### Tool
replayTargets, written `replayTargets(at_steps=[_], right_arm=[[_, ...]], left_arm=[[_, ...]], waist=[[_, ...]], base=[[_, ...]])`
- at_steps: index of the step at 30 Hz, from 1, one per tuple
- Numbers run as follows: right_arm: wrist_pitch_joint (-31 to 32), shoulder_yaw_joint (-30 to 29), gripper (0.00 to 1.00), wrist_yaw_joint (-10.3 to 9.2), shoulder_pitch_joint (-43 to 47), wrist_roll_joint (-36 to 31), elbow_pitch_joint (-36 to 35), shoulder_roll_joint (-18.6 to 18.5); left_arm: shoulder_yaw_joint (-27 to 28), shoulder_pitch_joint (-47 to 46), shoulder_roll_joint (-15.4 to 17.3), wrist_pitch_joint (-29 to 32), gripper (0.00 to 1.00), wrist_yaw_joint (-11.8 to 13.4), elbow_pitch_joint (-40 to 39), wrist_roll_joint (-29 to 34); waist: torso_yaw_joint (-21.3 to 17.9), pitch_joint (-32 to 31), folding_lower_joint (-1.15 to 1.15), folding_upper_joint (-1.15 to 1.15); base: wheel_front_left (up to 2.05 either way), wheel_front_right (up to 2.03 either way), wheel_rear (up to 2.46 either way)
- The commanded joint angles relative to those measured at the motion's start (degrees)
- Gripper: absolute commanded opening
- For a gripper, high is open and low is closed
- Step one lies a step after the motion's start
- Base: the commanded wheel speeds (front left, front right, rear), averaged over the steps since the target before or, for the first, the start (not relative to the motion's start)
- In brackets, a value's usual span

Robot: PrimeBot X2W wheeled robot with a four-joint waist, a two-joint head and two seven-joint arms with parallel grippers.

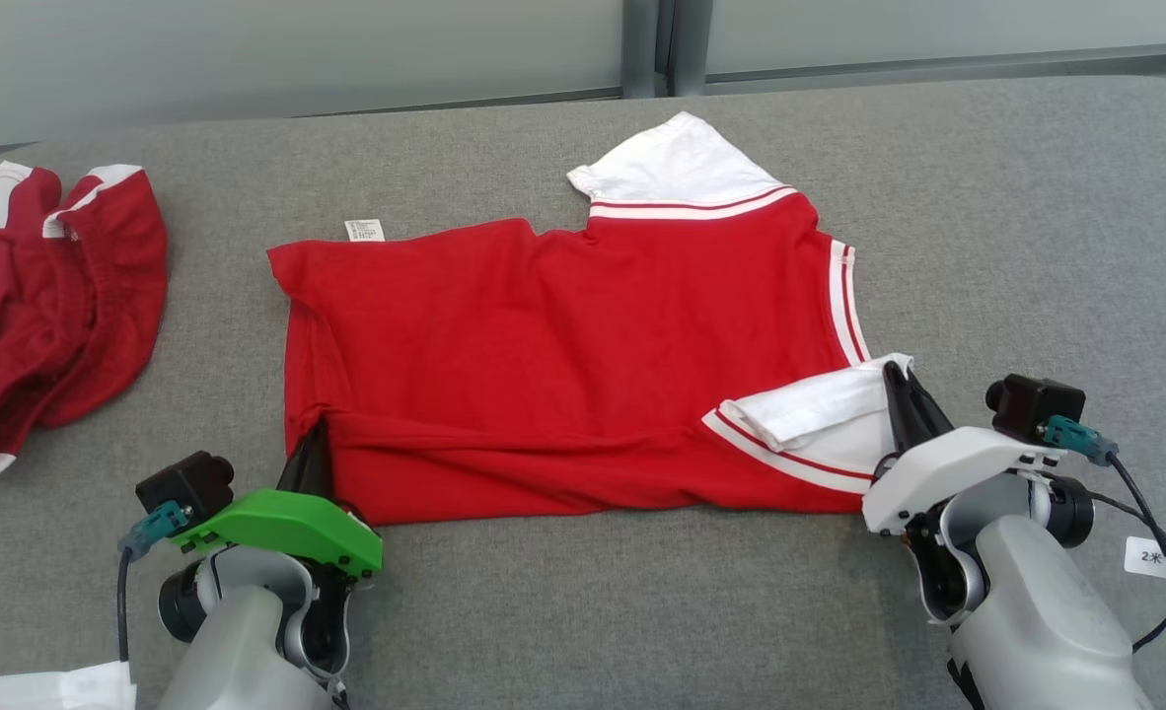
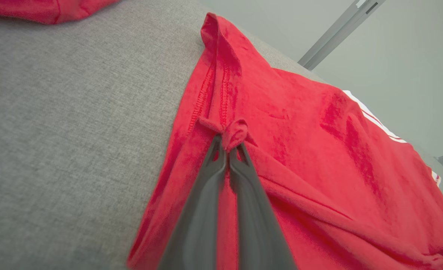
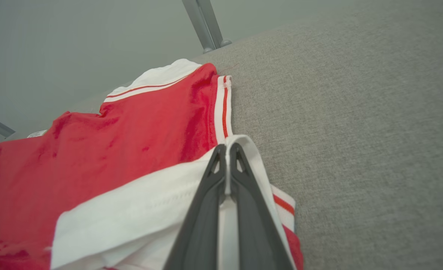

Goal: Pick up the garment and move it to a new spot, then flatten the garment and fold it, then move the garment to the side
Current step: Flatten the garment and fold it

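Shirt (image 1: 563, 365) lies spread out, my left fingers (image 1: 309, 461) clamped tight on its near left hem, my right fingers (image 1: 907, 404) clamped tight on its white near sleeve.

The garment (image 1: 563, 365) lies spread across the middle of the desk (image 1: 1017, 247), with a crumpled second garment (image 1: 50, 306) well apart from it at the desk's left edge. The left gripper (image 1: 313, 439) meets the garment's near left corner, the right gripper (image 1: 899, 375) its near right sleeve.

Garment (image 1: 563, 365) label (image 1: 363, 230) print too small
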Motion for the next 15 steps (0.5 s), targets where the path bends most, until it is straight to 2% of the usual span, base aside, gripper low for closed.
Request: replayTargets(at_steps=[1, 2, 3, 4, 5, 6, 7, 8, 15], right_arm=[[-0.7, 0.3, 0.00, -0.03, -1.5, 0.3, 1.3, -0.2], [-0.9, 0.3, 0.00, -0.03, -2.1, 0.4, 2.2, -0.3], [-1.5, -0.1, 0.05, -0.03, -2.9, 0.5, 3.0, -0.3], [-1.8, -0.2, 0.36, -0.03, -3.7, 0.7, 3.8, -0.3], [-2.3, -0.3, 0.85, -0.03, -4.3, 0.8, 4.3, -0.2], [-2.8, -0.5, 1.00, -0.03, -5.0, 0.9, 4.7, -0.2], [-3.2, -0.6, 1.00, -0.03, -5.5, 1.2, 5.1, -0.2], [-3.6, -0.8, 1.00, -0.03, -5.9, 1.5, 5.4, -0.2], [-4.7, -1.4, 1.00, -0.03, -6.7, 2.2, 4.3, -0.2]], left_arm=[[0.0, -1.7, 0.5, -0.5, 0.00, -0.3, 0.9, 0.9], [0.1, -2.2, 0.5, -0.6, 0.00, -0.4, 1.5, 0.8], [0.1, -2.7, 0.5, -0.8, 0.00, -0.4, 2.1, 0.8], [0.3, -3.2, 0.5, -0.9, 0.05, -0.2, 2.6, 0.9], [0.5, -3.5, 0.6, -1.0, 0.26, 0.0, 2.9, 1.1], [0.6, -3.8, 0.6, -1.2, 0.43, 0.1, 3.2, 1.1], [0.9, -4.0, 0.7, -1.4, 0.91, 0.1, 3.3, 1.3], [1.0, -4.1, 0.7, -1.4, 1.00, 0.1, 3.4, 1.3], [2.1, -2.6, 0.8, -1.7, 1.00, -0.4, 2.7, 2.0]], waist=[[-0.1, 0.3, 0.00, 0.23], [-0.1, 0.3, 0.00, 0.23], [-0.1, 0.3, 0.00, 0.23], [-0.1, 0.3, 0.00, 0.23], [-0.1, 0.3, 0.00, 0.23], [-0.1, 0.3, 0.00, 0.23], [0.0, 0.2, 0.00, 0.23], [0.0, 0.1, 0.00, 0.23], [0.3, -0.7, 0.00, 0.23]], base=[[0.00, 0.00, 0.00], [0.00, 0.00, 0.00], [0.00, 0.00, 0.00], [0.00, 0.00, 0.00], [0.00, 0.00, 0.00], [0.00, 0.00, 0.00], [0.00, 0.00, 0.00], [0.00, 0.00, 0.00], [0.00, 0.00, 0.00]])
